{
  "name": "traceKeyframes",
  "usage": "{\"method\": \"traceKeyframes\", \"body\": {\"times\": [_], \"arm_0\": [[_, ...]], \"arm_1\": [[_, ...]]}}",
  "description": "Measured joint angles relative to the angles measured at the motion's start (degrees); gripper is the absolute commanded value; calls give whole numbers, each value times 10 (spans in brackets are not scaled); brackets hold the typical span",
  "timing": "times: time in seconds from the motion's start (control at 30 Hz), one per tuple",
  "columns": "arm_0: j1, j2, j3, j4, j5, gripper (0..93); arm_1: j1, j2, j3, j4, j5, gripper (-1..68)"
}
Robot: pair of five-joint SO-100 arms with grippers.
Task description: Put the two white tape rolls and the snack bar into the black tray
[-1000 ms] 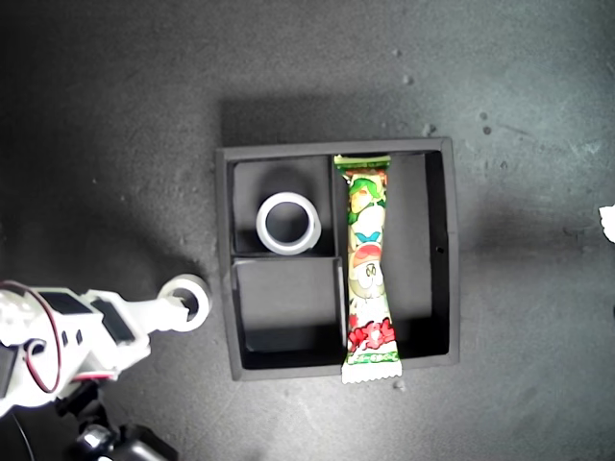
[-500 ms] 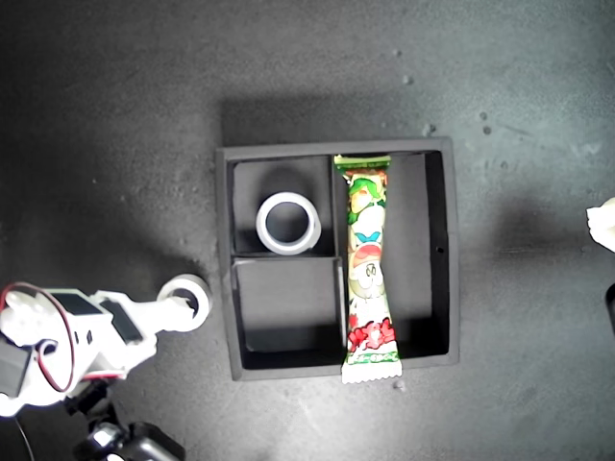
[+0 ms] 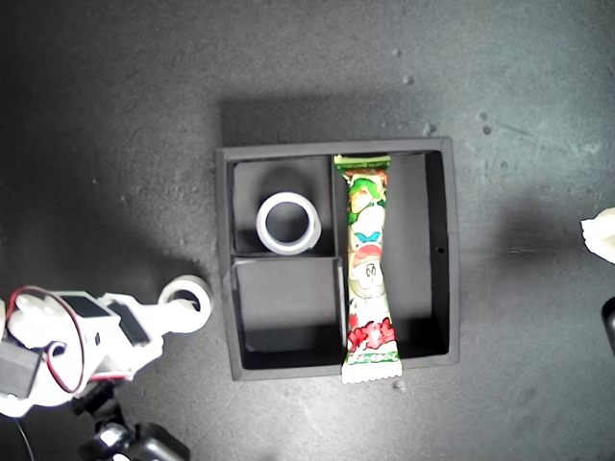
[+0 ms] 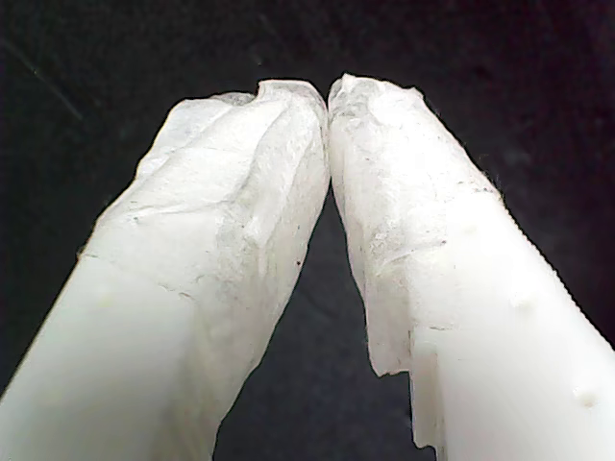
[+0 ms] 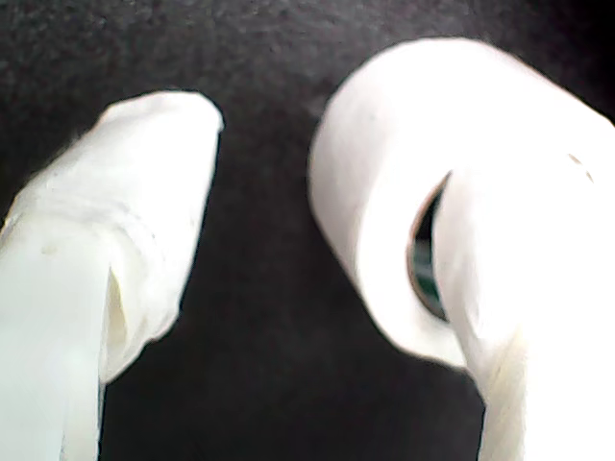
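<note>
While my second gripper [image 3: 183, 309] backs away toward the exterior view's lower left, jaws apart, one finger stays threaded through the second tape roll [image 3: 185, 302] outside the black tray [image 3: 223, 279]. My first gripper [image 4: 329, 96] is pressed together, empty. The other tape roll [image 3: 287, 223] and the snack bar [image 3: 369, 269] already lie inside.

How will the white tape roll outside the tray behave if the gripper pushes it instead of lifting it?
The loose tape roll looks small with an open core, so it is probably light and would slide easily on the dark table. It lies flat, so rolling seems unlikely unless tipped on edge. One finger of my second gripper passes through its core, so it could swing.
</note>
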Motion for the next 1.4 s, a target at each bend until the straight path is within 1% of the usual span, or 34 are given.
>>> {"method": "traceKeyframes", "body": {"times": [0.13, 0.73, 0.87, 1.13, 1.2, 1.27, 1.37, 1.4], "arm_0": [[-7, -5, -1, 0, 0, 167], [-41, -57, 13, 4, -3, 162], [-42, -50, 20, 4, -3, 163], [-64, -57, 36, 7, -9, 164], [-61, -55, 35, 8, -9, 162], [-62, -55, 35, 8, -9, 137], [-63, -55, 35, 8, -9, 20], [-62, -55, 35, 8, -9, 0]], "arm_1": [[-11, 0, 4, -6, 0, -6], [-18, 0, 25, -40, 0, -5], [-25, 0, 26, -41, 0, -5], [-28, 0, 26, -41, 0, -5], [-28, 0, 26, -41, 0, -5], [-28, 0, 26, -41, 0, -5], [-28, 0, 26, -43, 0, -5], [-28, 0, 26, -43, 0, -5]]}}
